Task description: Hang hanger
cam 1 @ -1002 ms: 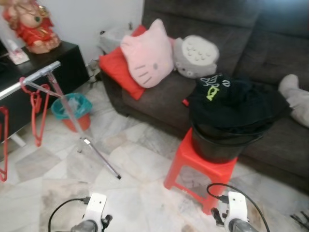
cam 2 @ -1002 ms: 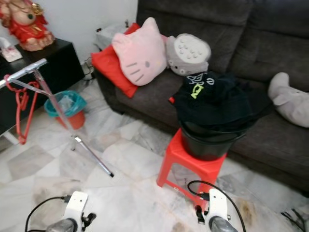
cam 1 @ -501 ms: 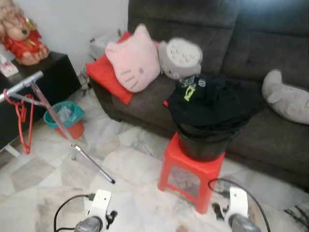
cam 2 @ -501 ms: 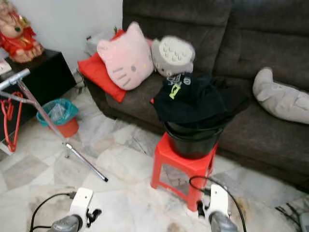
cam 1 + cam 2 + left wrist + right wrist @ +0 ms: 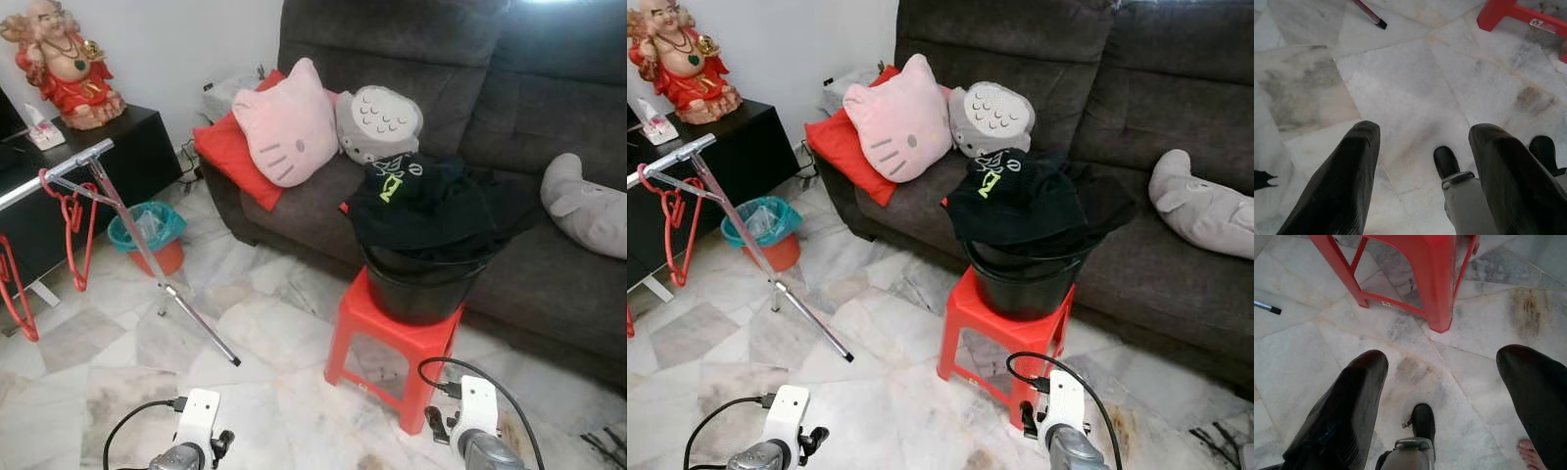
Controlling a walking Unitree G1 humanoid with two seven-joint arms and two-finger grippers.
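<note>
**A:** Looking at the red hangers (image 5: 72,220) on the far left, dangling off the silver rack bar (image 5: 59,168). There's another red hanger (image 5: 12,294) at the very left edge too. How would one handle?

**B:** My guess is thin plastic: light, stiff enough to keep shape, a bit slick, could snap if squeezed hard. I'd pinch it at the neck just under the hook, or on the straight bottom bar, so the hook stays free for the rail.

**A:** And the grippers?

**B:** Both idle down low over the marble floor (image 5: 1415,83). Left gripper (image 5: 1422,176) has its fingers spread with nothing between them, and the right gripper (image 5: 1449,406) is the same, near the red stool (image 5: 1420,279).

**A:** Any readable writing?

**B:** Not really. The black clothes (image 5: 421,201) piled on the black bucket (image 5: 416,289) show a greenish-yellow and white print, too small to read. There's a tiny white sticker on the stool leg that's unreadable as well.
</note>
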